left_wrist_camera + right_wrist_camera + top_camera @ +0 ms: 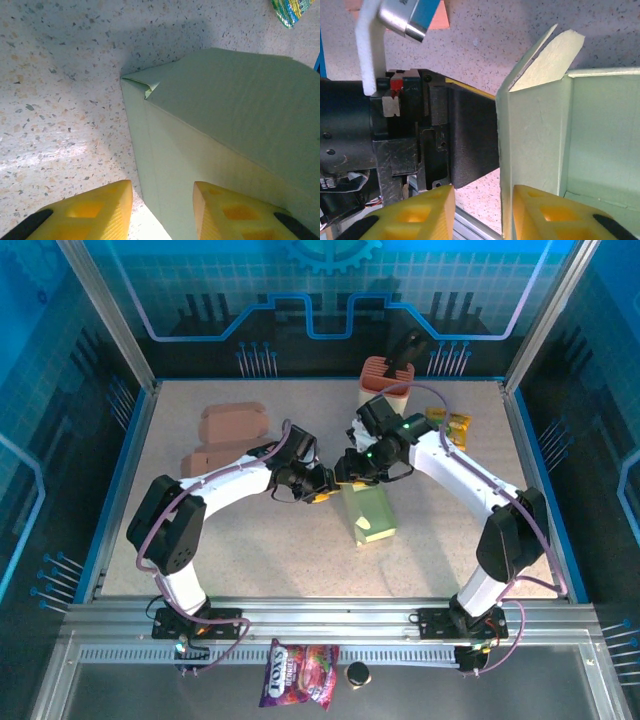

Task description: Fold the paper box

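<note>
Right gripper (483,200): jaws partly apart and straddling one upright wall of the paper box (600,130). One yellow finger (545,215) lies inside the box against that wall. The other finger (415,215) is outside it, with bare table showing in the gap, so the wall is not clamped.
Left gripper (162,200): jaws partly apart, with the lower corner edge of the paper box (235,100) running down between the two yellow fingers (90,210). One finger overlaps the box face and a thin bright strip shows beside the other. I cannot tell whether it grips.
Grippers together: in the overhead view the left gripper (318,492) and right gripper (352,472) meet at the far-left end of the box, just beside each other.
Paper box (375,515): pale green, lying mid-table and reaching toward the near right.
Box flaps (545,55): two stand open and splayed outward at the end of the gripped wall.
Box corner (147,82): a small tucked fold shows at the top edge.
Table (250,550): speckled beige, with blue rim walls.
Brown pieces (232,423): at the far left, well apart from the box.
Orange object (385,375): at the far edge, behind the right arm.
Snack packet (455,427): yellow-green, at the far right.
Candy bag (298,675): on the near rail, beside a small black round object (357,675).
</note>
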Controlling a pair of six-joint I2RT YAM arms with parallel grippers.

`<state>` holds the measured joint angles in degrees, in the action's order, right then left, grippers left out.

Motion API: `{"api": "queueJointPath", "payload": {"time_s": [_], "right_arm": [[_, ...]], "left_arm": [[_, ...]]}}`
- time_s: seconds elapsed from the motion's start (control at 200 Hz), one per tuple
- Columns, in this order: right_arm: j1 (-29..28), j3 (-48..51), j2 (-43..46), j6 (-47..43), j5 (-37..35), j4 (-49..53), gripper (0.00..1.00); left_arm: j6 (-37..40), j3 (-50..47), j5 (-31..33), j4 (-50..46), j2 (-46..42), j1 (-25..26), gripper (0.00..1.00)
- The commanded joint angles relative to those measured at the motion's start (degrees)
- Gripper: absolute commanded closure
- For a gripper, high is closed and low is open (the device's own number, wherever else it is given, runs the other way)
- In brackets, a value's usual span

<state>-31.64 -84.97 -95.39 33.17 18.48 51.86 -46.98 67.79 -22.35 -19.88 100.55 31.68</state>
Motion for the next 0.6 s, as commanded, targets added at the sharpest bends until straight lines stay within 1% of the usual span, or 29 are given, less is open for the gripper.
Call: {"api": "queueJointPath", "payload": {"time_s": [0.0, 0.11, 0.165, 0.215, 0.27, 0.435, 0.595], "right_arm": [[-1.07, -2.01, -1.00, 0.28, -0.09, 1.89, 0.68], [-1.23, -1.13, -0.64, 3.17, -1.09, 0.18, 0.81], [-1.23, -0.71, -0.01, 5.37, -2.03, -1.03, 0.89], [-1.23, -0.23, 0.65, 7.67, -3.18, -2.37, 0.95], [-1.16, 0.36, 1.62, 10.79, -5.45, -3.21, 1.00], [-1.05, 3.11, 6.80, 22.01, -14.97, -6.37, 1.00], [-1.62, 4.28, 10.13, 37.44, -26.11, -5.40, 1.00]], "left_arm": [[1.79, 1.56, 0.20, -1.85, 0.86, -0.11, 0.63], [2.04, 1.60, 0.35, -2.12, 0.76, -0.09, 0.63], [2.56, 1.76, 0.84, -2.58, 0.40, -0.11, 0.63], [3.11, 1.98, 1.90, -3.39, -0.44, -0.04, 0.63], [4.47, 2.70, 3.80, -5.21, -1.74, 0.05, 0.63], [10.12, 5.13, 9.99, -12.12, -6.54, 0.31, 0.59], [14.52, 6.03, 13.18, -17.44, -10.80, 0.22, 0.54]]}}
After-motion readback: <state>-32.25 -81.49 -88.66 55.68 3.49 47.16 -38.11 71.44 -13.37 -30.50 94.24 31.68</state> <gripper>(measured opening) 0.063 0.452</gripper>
